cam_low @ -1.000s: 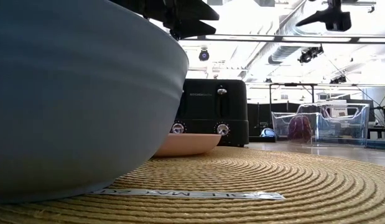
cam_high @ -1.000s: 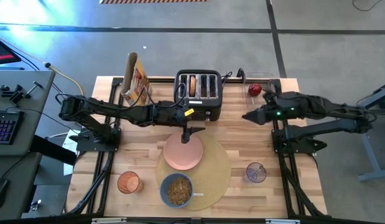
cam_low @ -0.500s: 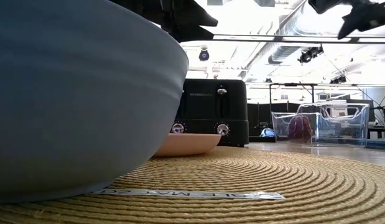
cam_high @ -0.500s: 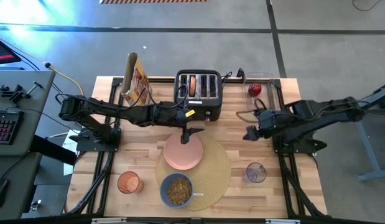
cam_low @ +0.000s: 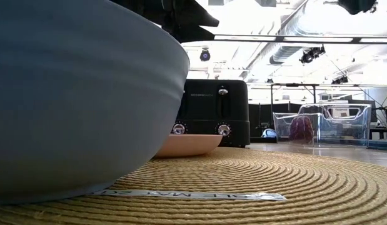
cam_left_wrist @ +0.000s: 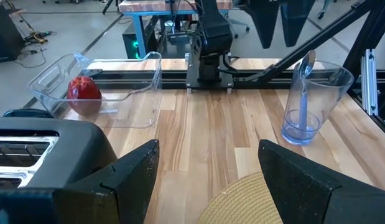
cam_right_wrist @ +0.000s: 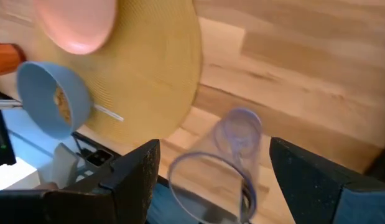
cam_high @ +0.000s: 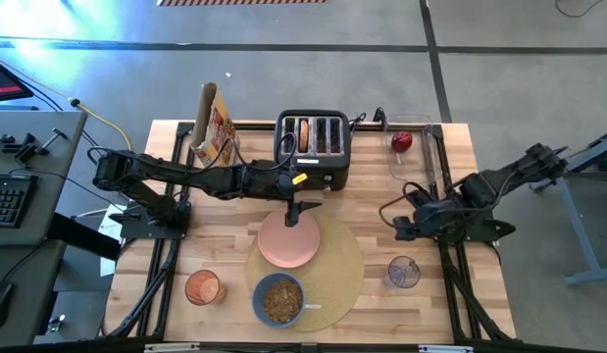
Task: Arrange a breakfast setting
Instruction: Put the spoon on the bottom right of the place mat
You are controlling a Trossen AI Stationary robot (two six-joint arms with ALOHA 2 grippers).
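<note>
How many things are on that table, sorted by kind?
Dishes: 2, plate, bowl
Drinkware: 2, cup, glass
Food: 2, apple, bagel
Mat: 1
Spoon: 1
Toaster: 1
Cereal box: 1
Clear tub: 1
Total: 11

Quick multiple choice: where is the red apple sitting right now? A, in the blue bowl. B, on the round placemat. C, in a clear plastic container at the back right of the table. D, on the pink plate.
C: the red apple lies inside the clear plastic container by the table's far right corner, beside the toaster; the left wrist view shows it there too.
</note>
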